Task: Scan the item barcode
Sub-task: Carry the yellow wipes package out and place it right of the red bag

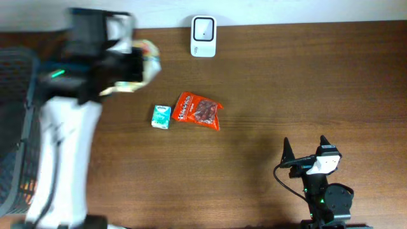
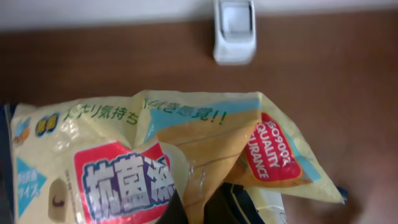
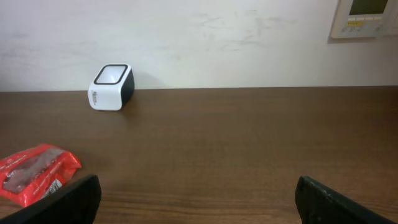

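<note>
My left gripper [image 1: 135, 67] is shut on a pale yellow packet [image 1: 150, 61] with red and blue Japanese print, held above the table's back left. In the left wrist view the packet [image 2: 186, 149] is crumpled and fills the lower frame, hiding most of the left gripper [image 2: 211, 208]. The white barcode scanner [image 1: 203, 36] stands at the table's back edge, to the right of the packet; the wrist views also show the scanner [image 2: 234, 31] [image 3: 112, 87]. No barcode shows on the packet. My right gripper [image 1: 305, 150] rests open near the front right, empty [image 3: 199, 205].
A red snack bag [image 1: 199, 111] [image 3: 34, 174] and a small teal box [image 1: 161, 117] lie mid-table. A dark mesh basket [image 1: 13, 127] stands off the left edge. A wall panel [image 3: 364, 18] hangs behind the table.
</note>
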Tool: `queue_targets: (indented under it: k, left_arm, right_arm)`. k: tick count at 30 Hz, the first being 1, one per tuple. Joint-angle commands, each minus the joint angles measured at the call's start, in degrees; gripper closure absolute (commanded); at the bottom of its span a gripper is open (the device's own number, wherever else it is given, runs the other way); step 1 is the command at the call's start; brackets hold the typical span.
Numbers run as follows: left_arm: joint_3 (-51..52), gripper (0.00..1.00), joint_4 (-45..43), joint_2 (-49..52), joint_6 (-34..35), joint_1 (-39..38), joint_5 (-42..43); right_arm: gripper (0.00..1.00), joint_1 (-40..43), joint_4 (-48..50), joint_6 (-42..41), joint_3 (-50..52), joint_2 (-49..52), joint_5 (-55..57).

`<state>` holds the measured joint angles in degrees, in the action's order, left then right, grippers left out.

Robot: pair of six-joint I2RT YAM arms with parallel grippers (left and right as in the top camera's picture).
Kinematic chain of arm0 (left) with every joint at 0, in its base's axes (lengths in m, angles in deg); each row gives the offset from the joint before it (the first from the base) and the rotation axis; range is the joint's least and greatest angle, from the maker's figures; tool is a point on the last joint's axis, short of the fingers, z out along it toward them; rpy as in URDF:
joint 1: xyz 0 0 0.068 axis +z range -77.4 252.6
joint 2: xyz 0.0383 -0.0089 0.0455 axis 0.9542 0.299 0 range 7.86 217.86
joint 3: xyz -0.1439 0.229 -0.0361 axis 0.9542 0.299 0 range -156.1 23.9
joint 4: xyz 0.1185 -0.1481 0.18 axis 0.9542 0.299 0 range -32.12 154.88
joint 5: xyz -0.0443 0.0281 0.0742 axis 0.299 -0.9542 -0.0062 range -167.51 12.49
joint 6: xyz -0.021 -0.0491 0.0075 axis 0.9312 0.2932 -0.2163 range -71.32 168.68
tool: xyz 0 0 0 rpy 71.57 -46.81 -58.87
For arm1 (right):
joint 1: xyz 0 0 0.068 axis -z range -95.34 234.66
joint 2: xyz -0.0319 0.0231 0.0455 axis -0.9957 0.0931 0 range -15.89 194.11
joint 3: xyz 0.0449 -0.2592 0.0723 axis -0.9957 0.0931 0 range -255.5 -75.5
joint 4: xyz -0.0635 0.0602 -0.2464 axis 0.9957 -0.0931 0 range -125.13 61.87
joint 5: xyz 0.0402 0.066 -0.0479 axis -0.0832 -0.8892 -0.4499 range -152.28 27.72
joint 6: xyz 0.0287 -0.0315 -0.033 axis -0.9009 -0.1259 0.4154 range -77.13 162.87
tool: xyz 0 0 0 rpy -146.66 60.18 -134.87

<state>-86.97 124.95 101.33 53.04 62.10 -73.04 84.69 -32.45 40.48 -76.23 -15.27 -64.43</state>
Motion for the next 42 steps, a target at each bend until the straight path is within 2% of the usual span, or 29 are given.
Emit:
queue_targets:
  k: [1,5,11,15,21,25,29,30,31,33,34,35,36,38,42]
  left_arm:
    - [5.29,1.00,-5.66,8.92,-1.27,-9.53,-0.87]
    - [5.64,1.00,-11.41,17.40,-8.55,-16.96,-0.87]
    - [5.64,1.00,-16.68,26.64,-27.30,-24.48,-0.94]
    - [5.64,1.00,-18.71,29.24,-32.20,-25.75,-0.63]
    - [5.64,1.00,-20.39,29.42,-50.21,-26.62,13.18]
    - [5.64,1.00,-20.37,29.53,-57.33,-28.59,14.19]
    - [5.64,1.00,-20.24,30.49,-58.49,-29.66,13.73]
    - [5.64,0.96,-19.91,30.97,-58.49,-29.75,13.73]
    - [5.64,0.79,-19.58,31.36,-58.47,-29.75,13.75]
    - [5.64,0.39,-19.45,31.98,-58.45,-29.75,13.75]
    - [5.64,0.30,-19.52,32.00,-58.45,-29.75,13.75]
    - [5.57,0.10,-19.63,31.93,-58.42,-29.73,13.66]
    - [5.20,0.01,-19.71,31.56,-57.02,-29.70,12.74]
    - [3.30,0.00,-19.69,30.62,-51.76,-29.38,9.88]
    - [-5.51,0.01,-18.23,26.51,-33.07,-26.88,-2.32]
  right_arm:
    - [0.01,0.37,-0.17,0.26,0.42,-0.42,0.50]
    - [0.01,0.37,-0.17,0.26,0.42,-0.42,0.50]
    - [0.01,0.37,-0.17,0.26,0.42,-0.42,0.50]
    - [0.01,0.37,-0.17,0.26,0.42,-0.42,0.50]
    - [0.01,0.37,-0.17,0.26,0.42,-0.42,0.50]
    - [0.01,0.37,-0.17,0.26,0.42,-0.42,0.50]
    - [0.01,0.37,-0.17,0.26,0.42,-0.42,0.50]
    - [0.01,0.35,-0.17,0.26,0.42,-0.42,0.50]
    - [0.01,0.37,-0.17,0.26,0.42,-0.42,0.50]
    - [0.01,0.37,-0.17,0.26,0.42,-0.42,0.50]
    - [0.01,0.37,-0.17,0.26,0.42,-0.42,0.50]
    - [0.01,0.37,-0.17,0.26,0.42,-0.42,0.50]
    - [0.01,0.37,-0.17,0.26,0.42,-0.42,0.50]
    - [0.01,0.37,-0.17,0.26,0.42,-0.42,0.50]
    - [0.02,0.37,-0.17,0.26,0.42,-0.42,0.50]
